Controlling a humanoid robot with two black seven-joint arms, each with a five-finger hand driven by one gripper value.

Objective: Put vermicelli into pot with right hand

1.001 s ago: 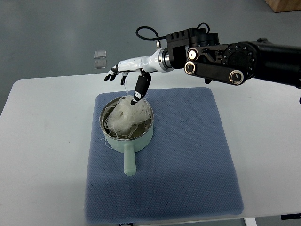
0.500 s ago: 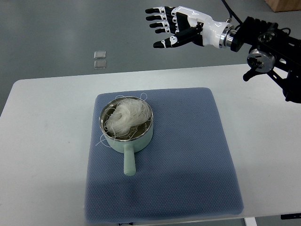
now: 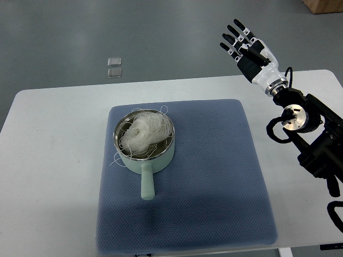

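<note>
White, thin vermicelli [image 3: 146, 131] lies as a loose nest inside the pale green metal pot with a short handle [image 3: 144, 160], and a few strands hang over the rim on the left side. The pot stands on the blue-grey woven mat [image 3: 214, 176], in its upper left part, with the handle pointing to 6 o'clock. From the pot, we see the white and black right hand [image 3: 247, 47] at about 2 o'clock, well apart and beyond the far edge of the mat. Its fingers [image 3: 234, 33] are stretched out and spread, and they hold nothing.

Half a second ago this hand was more to the left, with the fingers pointing to 9 o'clock; now it has turned, the fingers point toward 11 o'clock, and the black arm comes in lower on the right edge. The vermicelli and the pot have not moved.

The mat lies on a white table [image 3: 48, 160]. On the grey floor [image 3: 59, 37] at 11 o'clock from the pot we see two small clear square pieces [image 3: 113, 67]. Nothing stands between the hand and the pot.
</note>
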